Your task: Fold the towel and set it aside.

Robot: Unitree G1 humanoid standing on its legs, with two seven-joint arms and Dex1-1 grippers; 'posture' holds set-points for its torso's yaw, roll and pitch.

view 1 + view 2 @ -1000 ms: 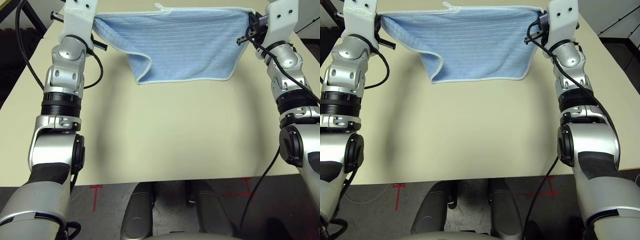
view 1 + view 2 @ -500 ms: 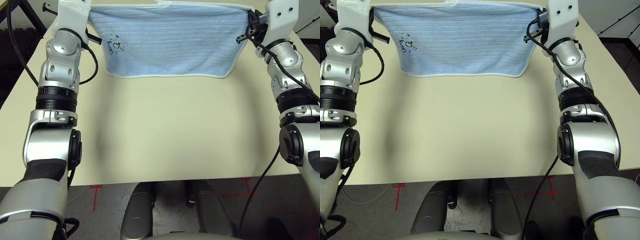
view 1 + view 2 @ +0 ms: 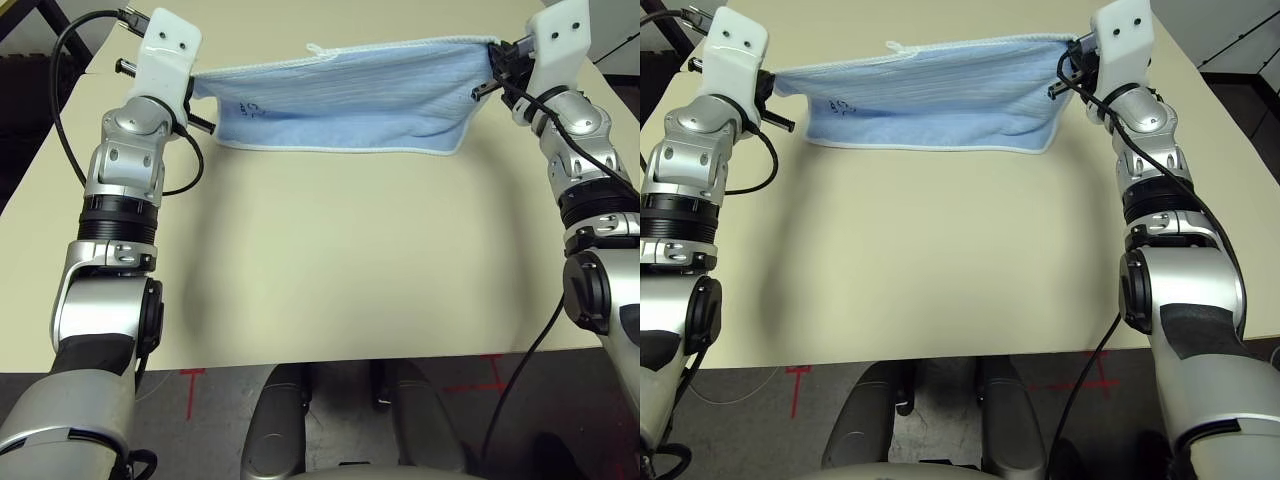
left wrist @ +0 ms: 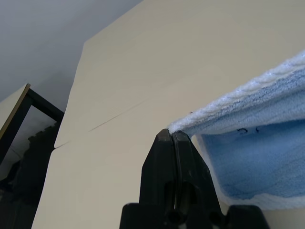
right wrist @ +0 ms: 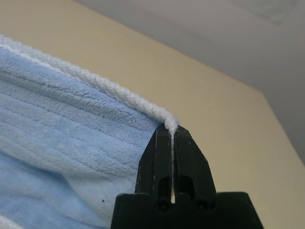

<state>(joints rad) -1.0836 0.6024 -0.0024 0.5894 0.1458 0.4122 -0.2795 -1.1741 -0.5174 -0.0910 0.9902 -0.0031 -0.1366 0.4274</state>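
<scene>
— Where is the towel right now?

— I see the towel point(image 3: 345, 95) stretched between my two arms over the far part of the table point(image 3: 330, 260). Its top edge, with the white stitching, runs nearly straight from one arm to the other, and the cloth sags below it. The lower hem lies on or just above the tabletop; I cannot tell which. A small white tag point(image 3: 316, 48) sticks up from the top edge, left of the middle, and a dark embroidered motif point(image 3: 247, 107) shows near the left end.

— And the grippers?

— My left gripper point(image 4: 173, 136) is pinched on the towel's left top corner. In the left wrist view the two black fingers point(image 4: 162, 167) are pressed together with the white edging coming out at their tips. My right gripper point(image 5: 171, 131) is clamped the same way on the right top corner, with the stitched edge caught between the fingertips.

— Anything else around?

— Just the beige table under the cloth, and a dark frame point(image 4: 28, 109) past its far-left edge.
</scene>
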